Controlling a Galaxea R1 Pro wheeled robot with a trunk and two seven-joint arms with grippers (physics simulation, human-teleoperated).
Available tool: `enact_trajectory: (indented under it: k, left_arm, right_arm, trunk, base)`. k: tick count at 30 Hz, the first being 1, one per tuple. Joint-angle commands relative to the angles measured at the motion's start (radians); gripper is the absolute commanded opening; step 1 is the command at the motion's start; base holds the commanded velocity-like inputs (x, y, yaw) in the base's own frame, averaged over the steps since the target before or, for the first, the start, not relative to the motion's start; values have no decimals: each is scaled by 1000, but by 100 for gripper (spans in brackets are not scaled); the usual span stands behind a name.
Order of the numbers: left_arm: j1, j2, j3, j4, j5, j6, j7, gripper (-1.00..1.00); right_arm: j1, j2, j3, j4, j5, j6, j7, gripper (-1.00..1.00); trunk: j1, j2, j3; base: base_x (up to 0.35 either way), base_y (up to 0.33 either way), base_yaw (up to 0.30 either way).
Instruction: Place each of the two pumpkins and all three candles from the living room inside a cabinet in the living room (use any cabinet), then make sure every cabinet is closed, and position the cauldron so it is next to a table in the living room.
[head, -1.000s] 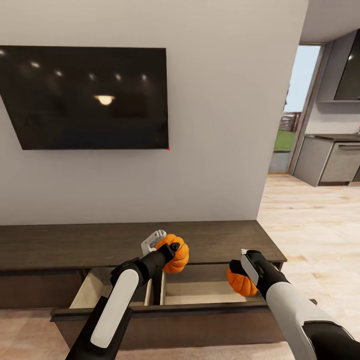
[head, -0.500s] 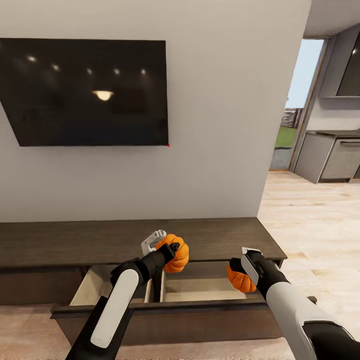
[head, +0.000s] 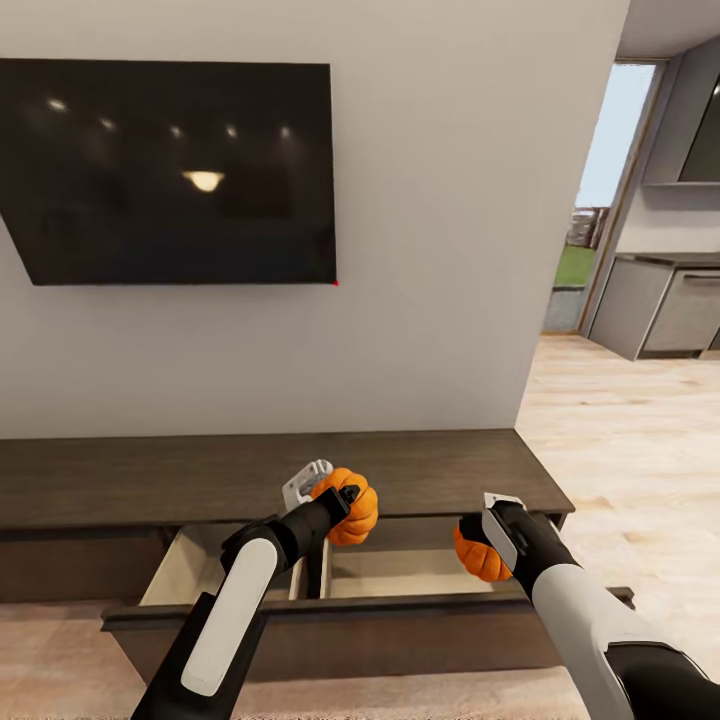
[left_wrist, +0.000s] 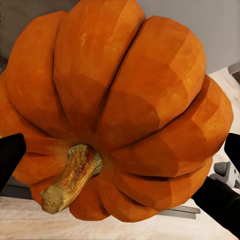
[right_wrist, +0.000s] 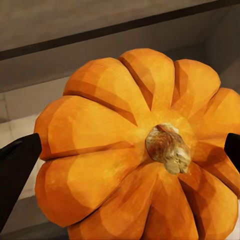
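The long dark-brown cabinet stands against the wall with one wide drawer pulled out, its tan divided inside showing. My left gripper is shut on an orange ribbed pumpkin above the drawer's middle divider; up close in the left wrist view the pumpkin sits stem toward the camera between dark fingertips. My right gripper is shut on a second pumpkin over the drawer's right compartment. The right wrist view has that pumpkin with the drawer below it. Candles, cauldron and table are out of view.
A big black TV hangs on the wall above the cabinet. To the right the wall ends and wood flooring leads to a kitchen with grey units and a doorway to outside.
The whole head view has slid down a little, so the camera has tilted down or lowered. Both arms and their pumpkins keep the same places over the open drawer.
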Motion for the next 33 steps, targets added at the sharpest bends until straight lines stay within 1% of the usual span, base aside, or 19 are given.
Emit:
enact_trajectory:
  k: [1, 33]
  left_arm:
    - [-1, 0, 0, -1, 8, 0, 10, -100]
    - [-1, 0, -1, -1, 8, 0, 10, -100]
  right_arm:
    - [0, 0, 2, -2, -10, 2, -7, -100]
    - [0, 0, 2, -1, -7, -5, -6, -100]
  trunk:
    - [0, -1, -3]
    - [0, -1, -52]
  base:
    - [0, 0, 0]
    - [0, 0, 0]
